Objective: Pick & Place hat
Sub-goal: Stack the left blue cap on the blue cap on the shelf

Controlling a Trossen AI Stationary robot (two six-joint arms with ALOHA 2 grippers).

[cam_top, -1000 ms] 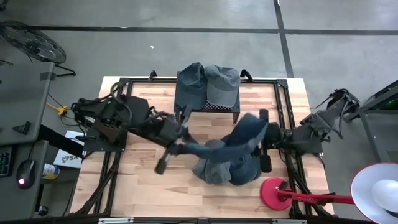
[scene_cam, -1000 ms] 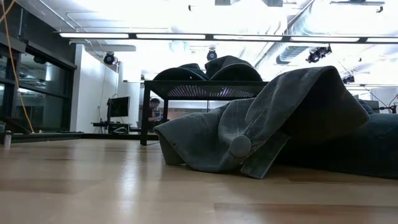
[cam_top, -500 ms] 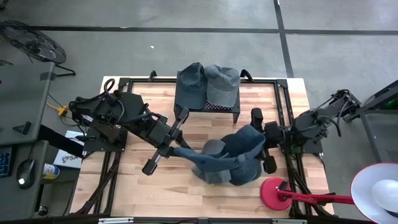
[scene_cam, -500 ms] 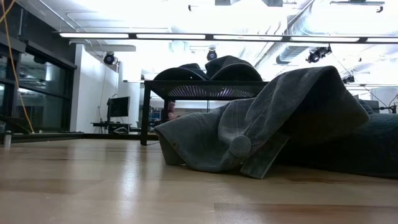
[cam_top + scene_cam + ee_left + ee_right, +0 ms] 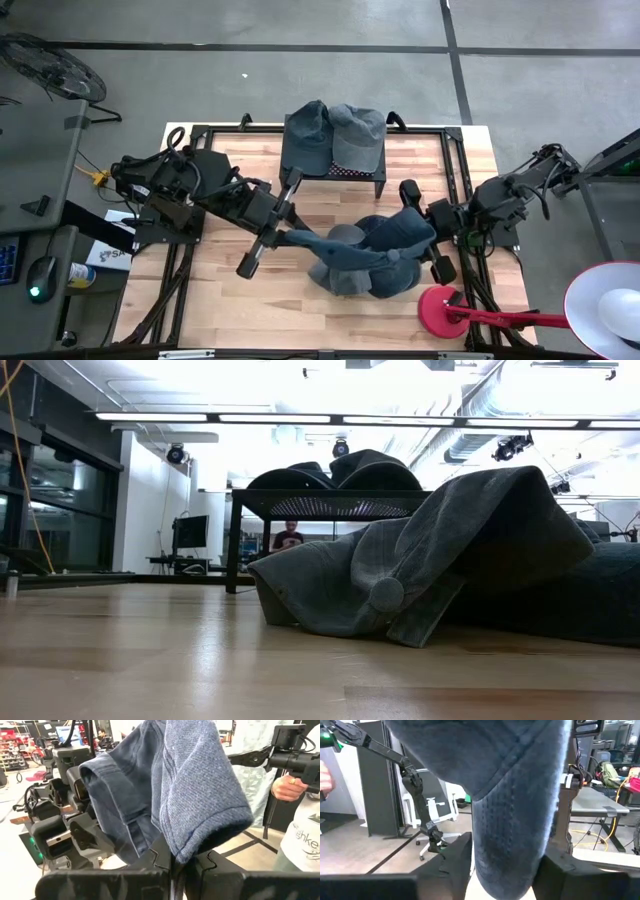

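The left arm is reaching from the left side toward the table middle, and the left gripper (image 5: 283, 237) is pinching with its fingers closed. The right arm is coming in from the right edge; the right gripper (image 5: 424, 236) is standing with fingers (image 5: 451, 862) apart.

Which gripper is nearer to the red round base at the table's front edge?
The right gripper: it is just behind the red base. The left gripper is much farther away, across the hat pile.
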